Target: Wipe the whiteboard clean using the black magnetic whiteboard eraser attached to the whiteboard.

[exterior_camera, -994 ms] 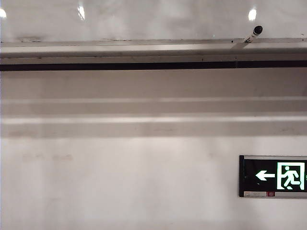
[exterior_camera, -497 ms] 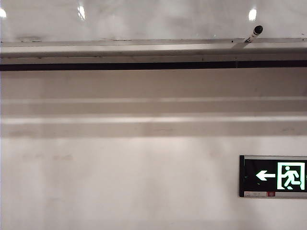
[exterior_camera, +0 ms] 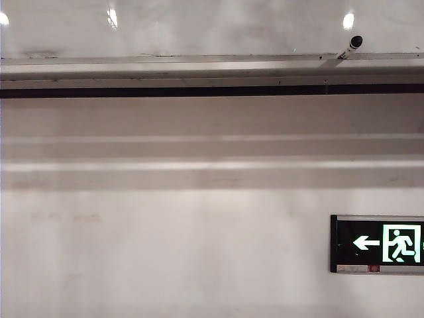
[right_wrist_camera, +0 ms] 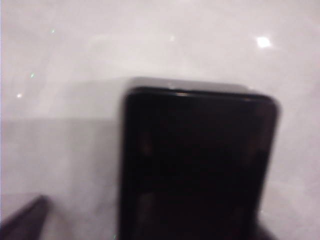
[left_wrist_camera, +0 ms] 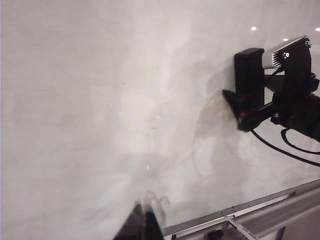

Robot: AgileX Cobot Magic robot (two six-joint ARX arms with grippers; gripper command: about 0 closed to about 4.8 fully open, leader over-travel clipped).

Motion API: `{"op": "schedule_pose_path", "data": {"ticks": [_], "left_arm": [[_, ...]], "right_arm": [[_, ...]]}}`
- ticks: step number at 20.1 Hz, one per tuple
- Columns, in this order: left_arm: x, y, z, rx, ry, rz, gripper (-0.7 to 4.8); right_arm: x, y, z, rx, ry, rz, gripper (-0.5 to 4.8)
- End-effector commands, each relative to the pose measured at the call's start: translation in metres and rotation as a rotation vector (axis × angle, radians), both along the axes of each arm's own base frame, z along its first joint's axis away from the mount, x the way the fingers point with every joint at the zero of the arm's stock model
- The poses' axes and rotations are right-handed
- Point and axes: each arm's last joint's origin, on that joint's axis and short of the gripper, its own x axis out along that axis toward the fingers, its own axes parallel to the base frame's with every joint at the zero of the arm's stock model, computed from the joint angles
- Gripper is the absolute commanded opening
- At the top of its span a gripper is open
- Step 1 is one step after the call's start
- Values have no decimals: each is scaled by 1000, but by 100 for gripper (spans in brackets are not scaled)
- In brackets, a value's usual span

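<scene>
The glossy whiteboard (left_wrist_camera: 100,100) fills the left wrist view and has faint grey smears. The black eraser (left_wrist_camera: 249,75) lies flat against it, upright, with my right gripper (left_wrist_camera: 245,107) around it. In the right wrist view the eraser (right_wrist_camera: 197,165) is a large dark block on the whiteboard (right_wrist_camera: 75,60). The right gripper (right_wrist_camera: 145,227) is open, and one of its fingers (right_wrist_camera: 22,220) stands well clear of the eraser's side. My left gripper (left_wrist_camera: 145,222) is shut, empty, and close to the board near the tray rail (left_wrist_camera: 280,210). Neither gripper shows in the exterior view.
The exterior view shows only the whiteboard's lower strip (exterior_camera: 199,26), the silver tray rail (exterior_camera: 199,69), a white marker with a black cap (exterior_camera: 351,46) leaning on the rail, matte wall below and a green exit sign (exterior_camera: 377,243). A small dark object (left_wrist_camera: 215,233) lies in the tray.
</scene>
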Motion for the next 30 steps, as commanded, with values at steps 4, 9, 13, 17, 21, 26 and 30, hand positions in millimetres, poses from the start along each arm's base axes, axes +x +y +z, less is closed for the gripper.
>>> {"op": "schedule_pose_path", "data": {"ticks": [4,9,13,17,21,26,30], "left_arm": [[-2,0,3,-3,-19,-4,-5],[-2,-1,3,8,-22,-44,-5],[2,-5,-1,47,-5,-163,-5],[6,-7,-3,53,20,-172,-5],[5,-11,-8,67,82,-199,-5],[3,-18,-10,69,101,-236,-5],[-2,-27,-10,93,75,-212,-5]], "right_arm": [[-27,-15,21,29,-58,0,479],[-71,-34,36,77,-8,-17,425],[-112,-56,45,142,43,5,-3],[-127,-64,35,182,178,37,-3],[-132,-67,14,308,381,34,-3],[-151,-78,4,271,473,10,-3],[-182,-96,-18,280,457,16,-3]]}}
